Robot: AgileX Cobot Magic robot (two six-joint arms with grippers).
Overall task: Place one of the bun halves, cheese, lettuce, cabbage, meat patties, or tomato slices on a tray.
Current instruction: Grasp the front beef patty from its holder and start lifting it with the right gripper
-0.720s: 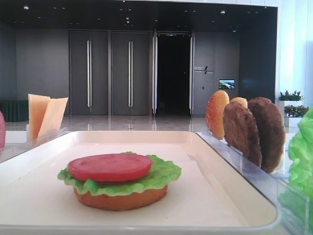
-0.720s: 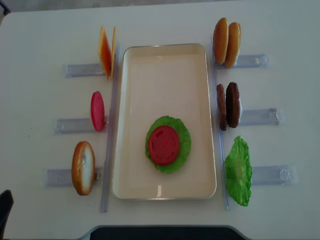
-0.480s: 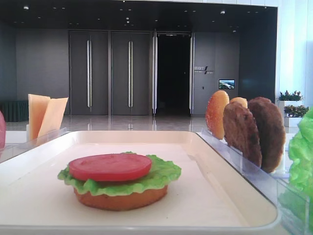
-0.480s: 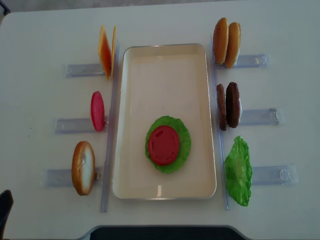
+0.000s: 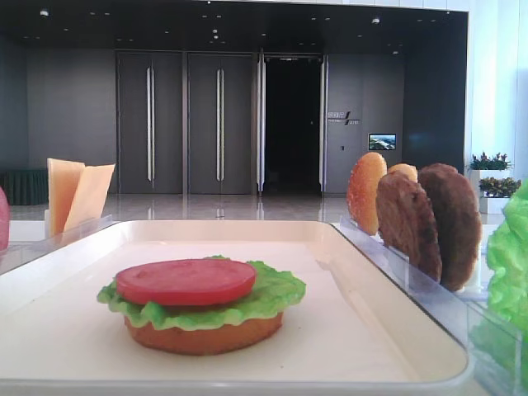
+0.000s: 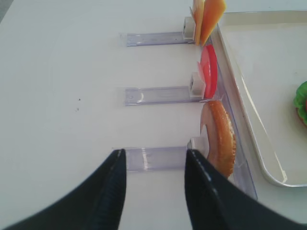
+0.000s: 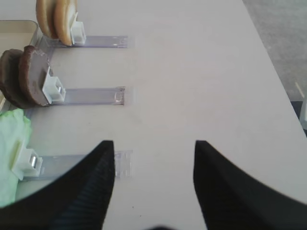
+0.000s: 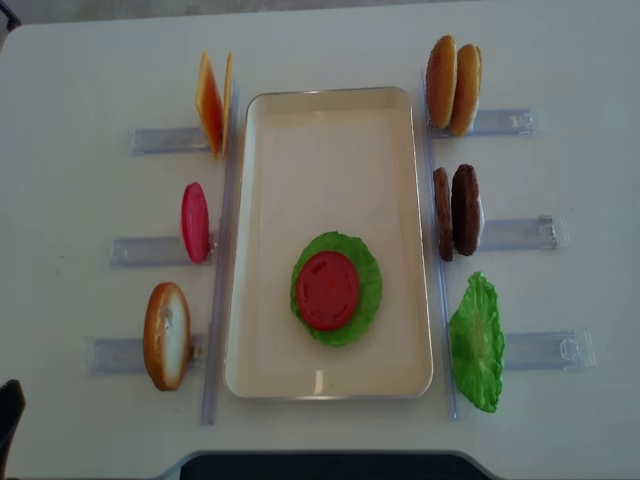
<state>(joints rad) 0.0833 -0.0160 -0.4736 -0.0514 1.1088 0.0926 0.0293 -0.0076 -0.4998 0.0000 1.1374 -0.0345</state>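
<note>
On the cream tray (image 8: pixel 330 130) lies a stack: a bun half (image 5: pixel 202 334), lettuce (image 8: pixel 368 290) and a tomato slice (image 8: pixel 327 290) on top. Two meat patties (image 8: pixel 458 210) stand on edge in a rack right of the tray, with two bun halves (image 8: pixel 453 85) behind them and a lettuce leaf (image 8: pixel 476 342) in front. Left of the tray stand cheese (image 8: pixel 212 103), a tomato slice (image 8: pixel 195 222) and a bun half (image 8: pixel 166 335). My left gripper (image 6: pixel 156 153) is open and empty off to the front left of that bun's rack. My right gripper (image 7: pixel 153 143) is open and empty over bare table beside the lettuce rack.
Clear plastic racks (image 8: pixel 520 232) stick out on both sides of the tray across the white table (image 8: pixel 80 70). A long clear strip (image 8: pixel 222 250) runs along the tray's left side. The table's right edge (image 7: pixel 273 67) is close to my right gripper.
</note>
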